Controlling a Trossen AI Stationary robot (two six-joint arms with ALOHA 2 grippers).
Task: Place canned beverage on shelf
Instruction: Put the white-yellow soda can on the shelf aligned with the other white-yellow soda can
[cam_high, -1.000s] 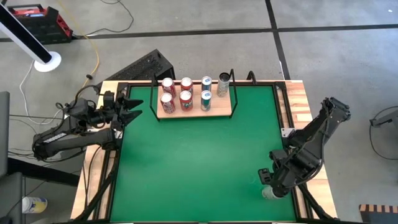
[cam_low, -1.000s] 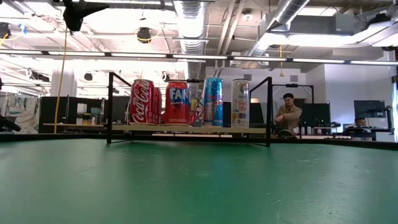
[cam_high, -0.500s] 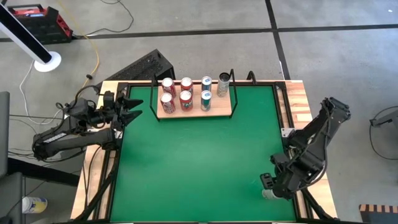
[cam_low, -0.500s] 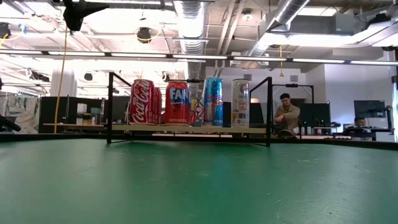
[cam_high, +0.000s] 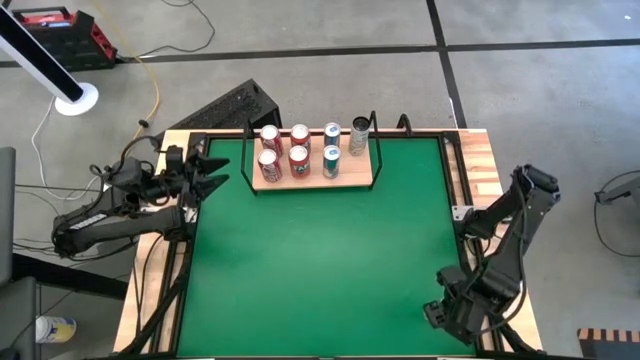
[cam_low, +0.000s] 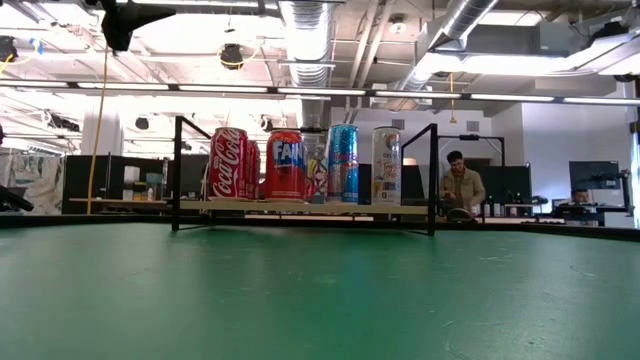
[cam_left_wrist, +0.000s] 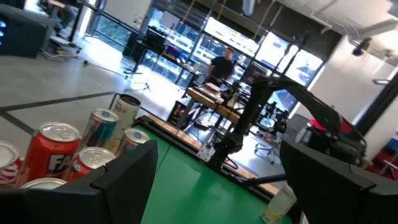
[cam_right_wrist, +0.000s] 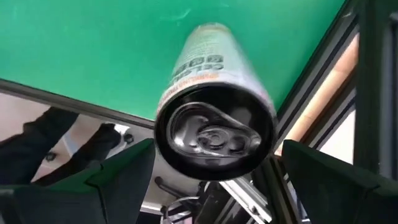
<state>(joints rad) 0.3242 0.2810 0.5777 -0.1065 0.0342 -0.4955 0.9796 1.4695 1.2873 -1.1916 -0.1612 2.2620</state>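
A pale slim can (cam_right_wrist: 211, 87) stands on its base on the green mat at the table's near right corner. My right gripper (cam_high: 440, 312) hangs over it, open; the can's top (cam_right_wrist: 214, 138) shows between my two spread fingers, which stand on either side of it without touching. In the high view the gripper hides the can. The pale-wood shelf (cam_high: 355, 181) with black wire ends stands at the far edge, with several cans on it. My left gripper (cam_high: 218, 175) waits open at the table's left edge.
The shelf cans (cam_low: 285, 165) stand in two rows. The table's metal rail and striped wooden plank (cam_high: 482, 170) run close by the pale can on the right. A person (cam_low: 461, 185) is in the room beyond the table. The green mat (cam_high: 320, 260) lies between shelf and can.
My right gripper has gone toward the table's near edge and come over the pale can, which it now covers in the high view. The can has stayed in place.
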